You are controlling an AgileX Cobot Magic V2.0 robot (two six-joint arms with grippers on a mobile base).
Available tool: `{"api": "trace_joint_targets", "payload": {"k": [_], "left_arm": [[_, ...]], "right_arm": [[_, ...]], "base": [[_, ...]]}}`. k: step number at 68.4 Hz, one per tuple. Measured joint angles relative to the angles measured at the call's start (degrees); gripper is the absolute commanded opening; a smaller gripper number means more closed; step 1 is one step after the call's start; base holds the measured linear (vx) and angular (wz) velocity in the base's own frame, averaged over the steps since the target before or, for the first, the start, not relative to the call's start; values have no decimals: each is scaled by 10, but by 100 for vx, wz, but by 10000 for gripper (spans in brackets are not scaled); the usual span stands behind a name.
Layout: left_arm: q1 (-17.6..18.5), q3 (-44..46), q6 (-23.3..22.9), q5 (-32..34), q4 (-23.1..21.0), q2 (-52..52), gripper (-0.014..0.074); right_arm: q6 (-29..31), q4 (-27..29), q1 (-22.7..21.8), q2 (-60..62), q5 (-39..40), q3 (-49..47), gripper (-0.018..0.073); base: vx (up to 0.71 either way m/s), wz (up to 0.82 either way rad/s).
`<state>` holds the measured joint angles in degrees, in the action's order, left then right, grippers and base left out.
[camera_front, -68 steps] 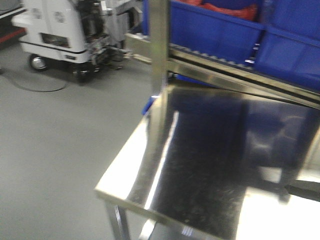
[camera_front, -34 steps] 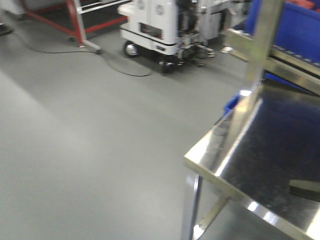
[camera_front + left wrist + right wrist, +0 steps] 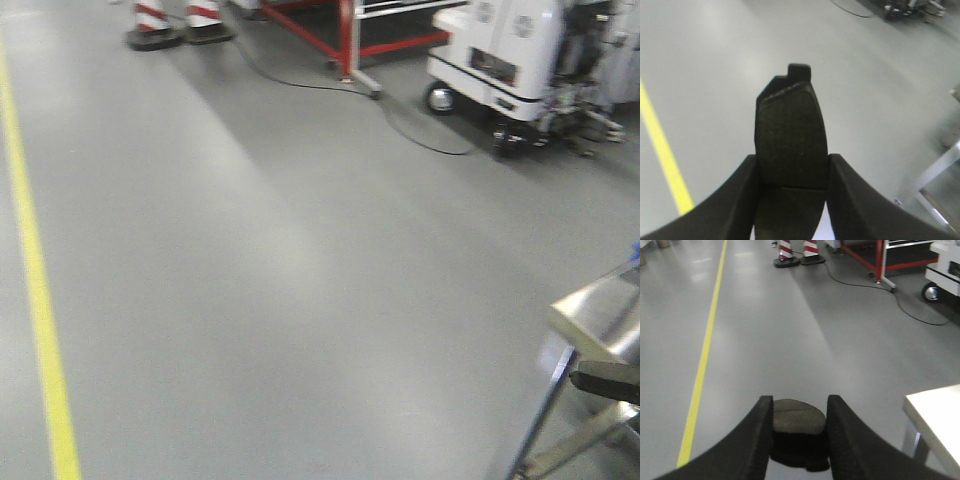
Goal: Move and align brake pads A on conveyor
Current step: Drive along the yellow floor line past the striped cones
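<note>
Two brake pads A [image 3: 790, 125] [image 3: 797, 420] | left gripper [image 3: 793, 162] clamps one, tip at 12 o'clock | right gripper [image 3: 799, 407] clamps one flat | yellow floor line [image 3: 701, 370] at 9 o'clock

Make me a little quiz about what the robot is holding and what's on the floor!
1. True or false: the left gripper is shut on a brake pad.
2. What colour is the floor line? A red, B yellow, C blue.
3. How many striped cones stand at the far end of the floor?

Key: 1 true; 2 B; 3 two.
</note>
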<state>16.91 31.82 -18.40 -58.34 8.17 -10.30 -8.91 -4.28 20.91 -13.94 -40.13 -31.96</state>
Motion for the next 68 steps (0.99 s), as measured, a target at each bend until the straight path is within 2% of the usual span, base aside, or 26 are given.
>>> {"api": "trace_joint_targets", "payload": {"k": [38,68], "left_arm": [[0,0,0,0,0,0,-6],[0,0,0,-1,0,0,-6]], "right_arm": [[0,0,0,0,-1,0,-4],[0,0,0,0,-1,0,-4]], "base": [[-15,69],[-6,29]]}}
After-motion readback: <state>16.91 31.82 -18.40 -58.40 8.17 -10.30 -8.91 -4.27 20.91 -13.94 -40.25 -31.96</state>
